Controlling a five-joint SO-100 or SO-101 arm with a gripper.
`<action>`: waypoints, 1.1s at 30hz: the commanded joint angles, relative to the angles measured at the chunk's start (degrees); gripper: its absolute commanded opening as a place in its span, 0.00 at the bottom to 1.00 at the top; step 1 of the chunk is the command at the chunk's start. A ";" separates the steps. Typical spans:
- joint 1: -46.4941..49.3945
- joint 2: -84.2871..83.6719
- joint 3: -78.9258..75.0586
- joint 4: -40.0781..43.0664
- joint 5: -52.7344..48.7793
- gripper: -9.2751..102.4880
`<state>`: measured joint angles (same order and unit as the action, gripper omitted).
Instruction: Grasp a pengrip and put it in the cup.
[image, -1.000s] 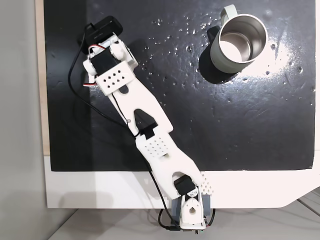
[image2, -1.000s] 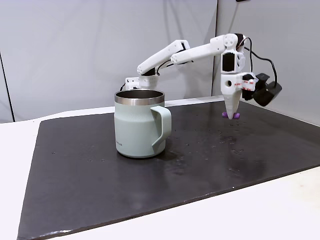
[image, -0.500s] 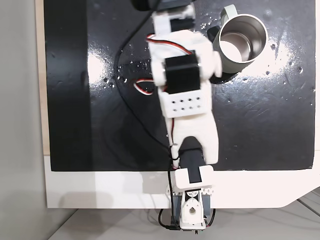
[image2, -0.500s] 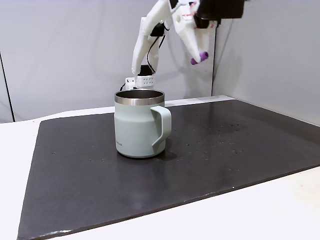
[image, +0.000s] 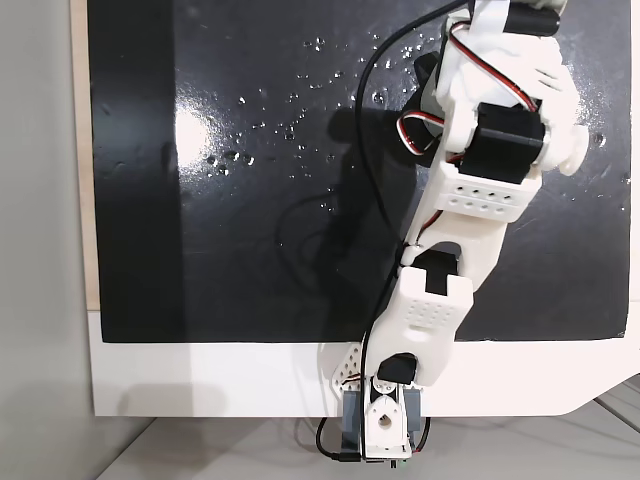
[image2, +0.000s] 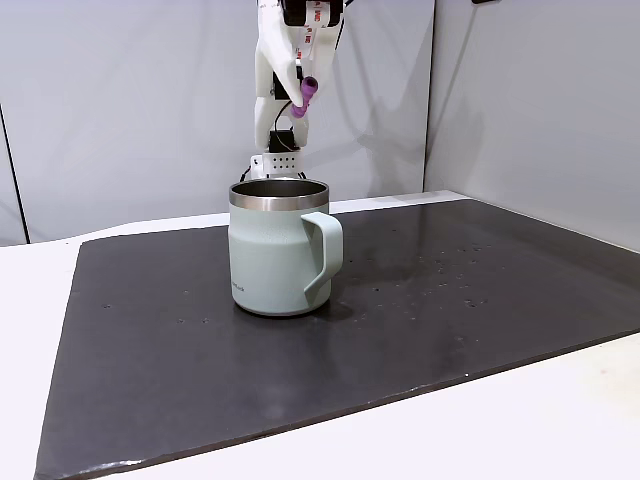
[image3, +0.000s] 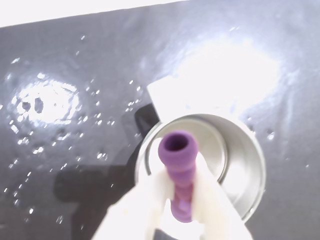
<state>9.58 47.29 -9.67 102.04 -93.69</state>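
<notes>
My gripper (image2: 302, 92) hangs high above the cup (image2: 277, 246) and is shut on the pengrip (image2: 306, 90), a small purple tube that sticks out between the white fingertips. In the wrist view the pengrip (image3: 178, 160) points down over the cup's shiny steel mouth (image3: 235, 160), with the white fingers (image3: 145, 205) on either side of it. The pale green cup stands upright on the black mat (image2: 420, 300), handle toward the camera's right. Seen from above, the arm (image: 490, 150) covers the cup.
The black mat (image: 250, 200) lies on a white table (image: 200, 380), with water-like specks scattered on it. The arm's base (image: 382, 425) sits at the table's near edge in the top-down view. Grey walls stand behind the table.
The arm lifted the pengrip off the mat at the far right, carried it up and swung across. It now holds it above the cup.
</notes>
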 joint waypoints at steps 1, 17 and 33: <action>1.58 -0.70 -5.71 0.44 0.18 0.08; 5.62 -2.72 -5.71 0.97 -3.43 0.15; 5.19 -2.11 -5.71 1.05 -3.16 0.40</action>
<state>14.15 43.95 -12.39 102.74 -97.21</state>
